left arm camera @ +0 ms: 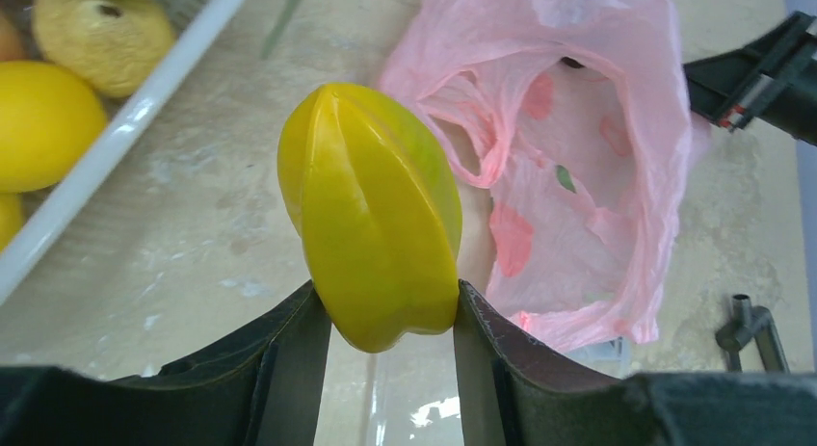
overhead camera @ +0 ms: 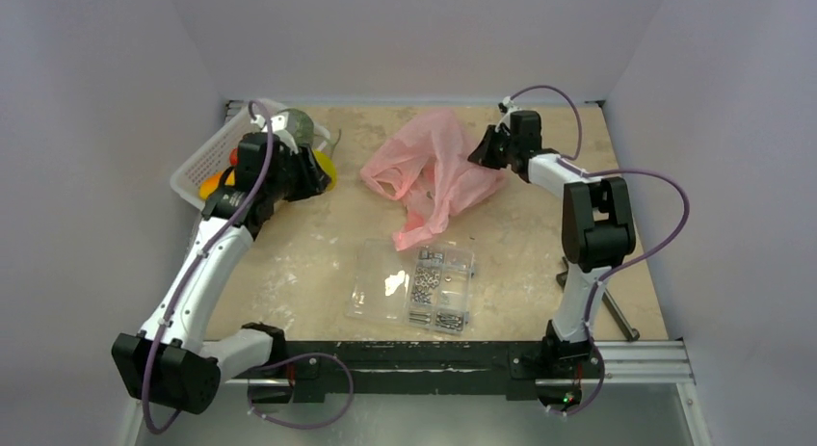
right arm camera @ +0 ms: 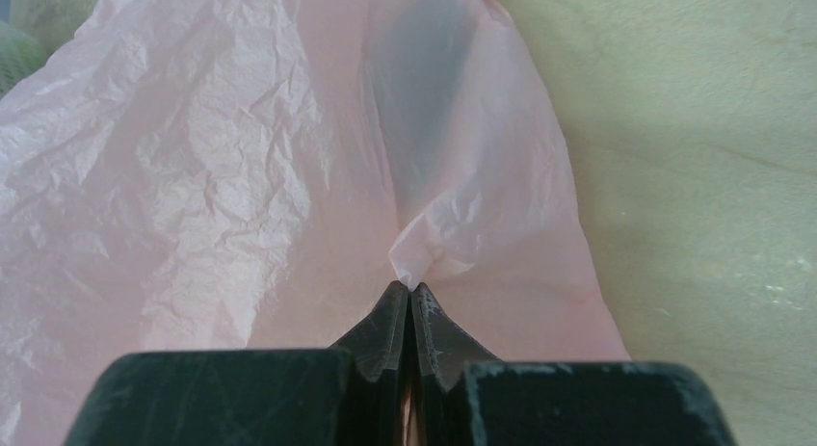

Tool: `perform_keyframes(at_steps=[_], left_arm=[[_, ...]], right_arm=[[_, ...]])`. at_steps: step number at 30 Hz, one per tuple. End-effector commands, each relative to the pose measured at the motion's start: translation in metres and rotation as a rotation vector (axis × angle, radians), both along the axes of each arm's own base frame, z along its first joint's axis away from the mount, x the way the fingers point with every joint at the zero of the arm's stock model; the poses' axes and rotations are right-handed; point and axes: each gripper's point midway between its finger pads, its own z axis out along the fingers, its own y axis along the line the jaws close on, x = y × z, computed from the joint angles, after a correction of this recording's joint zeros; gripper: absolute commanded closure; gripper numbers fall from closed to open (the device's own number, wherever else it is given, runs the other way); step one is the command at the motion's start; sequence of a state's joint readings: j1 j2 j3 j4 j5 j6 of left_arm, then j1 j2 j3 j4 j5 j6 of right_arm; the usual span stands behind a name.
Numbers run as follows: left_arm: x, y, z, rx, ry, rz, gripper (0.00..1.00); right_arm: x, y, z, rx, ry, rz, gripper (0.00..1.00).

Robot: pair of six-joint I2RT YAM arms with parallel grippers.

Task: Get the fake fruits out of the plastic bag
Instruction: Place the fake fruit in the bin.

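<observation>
My left gripper (left arm camera: 385,300) is shut on a yellow, ridged star-shaped fake fruit (left arm camera: 371,205), held above the table just right of the basket. In the top view this fruit (overhead camera: 327,167) pokes out of the left gripper (overhead camera: 313,170). The pink plastic bag (overhead camera: 434,171) lies crumpled at the back centre, its mouth facing left (left arm camera: 578,157). My right gripper (right arm camera: 411,288) is shut on a pinch of the bag's thin film (right arm camera: 193,176) at the bag's right end (overhead camera: 485,153). A grey-green melon (overhead camera: 298,126) sits in the basket behind my left arm.
A white basket (overhead camera: 202,162) at the back left holds yellow fruits (left arm camera: 39,123) and a tan one (left arm camera: 101,32). A clear case of screws (overhead camera: 414,284) lies front centre. A metal tool (overhead camera: 617,316) rests by the right arm's base.
</observation>
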State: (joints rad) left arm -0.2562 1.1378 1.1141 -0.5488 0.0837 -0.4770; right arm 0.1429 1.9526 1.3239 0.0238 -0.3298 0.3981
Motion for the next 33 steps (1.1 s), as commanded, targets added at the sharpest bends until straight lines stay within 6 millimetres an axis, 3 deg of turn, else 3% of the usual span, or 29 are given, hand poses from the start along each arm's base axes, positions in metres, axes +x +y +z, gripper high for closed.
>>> perform_keyframes(at_steps=[1,6,9,14,19,22,25,27,30,33], left_arm=[[-0.005,0.043,-0.017,0.066,0.100,0.098,1.00],[0.026,0.085,-0.017,0.065,0.108,0.240,1.00],[0.045,0.119,-0.030,0.088,0.168,0.337,1.00],[0.055,0.176,-0.053,0.169,0.228,0.500,1.00],[0.055,0.198,-0.066,0.239,0.285,0.526,0.98],[0.051,0.210,-0.073,0.299,0.316,0.544,0.85],[0.046,0.219,-0.077,0.335,0.351,0.566,0.56],[0.045,0.221,-0.076,0.338,0.350,0.569,0.43],[0.043,0.225,-0.073,0.336,0.349,0.585,0.33],[0.042,0.221,-0.072,0.316,0.352,0.576,0.28]], right_arm=[[0.007,0.013,0.025,-0.002,-0.078,0.039,1.00],[0.010,0.022,0.019,0.021,-0.064,0.057,1.00],[0.012,0.024,0.017,0.028,-0.056,0.067,1.00],[0.014,0.026,0.021,0.035,-0.064,0.072,1.00],[0.016,0.027,0.021,0.032,-0.066,0.076,1.00],[0.017,0.026,0.021,0.022,-0.067,0.077,1.00],[0.018,0.026,0.019,0.016,-0.062,0.078,1.00],[0.017,0.026,0.019,0.008,-0.057,0.081,1.00],[0.016,0.026,0.018,-0.028,-0.050,0.079,0.98],[0.013,0.020,0.012,-0.108,-0.016,0.061,0.88]])
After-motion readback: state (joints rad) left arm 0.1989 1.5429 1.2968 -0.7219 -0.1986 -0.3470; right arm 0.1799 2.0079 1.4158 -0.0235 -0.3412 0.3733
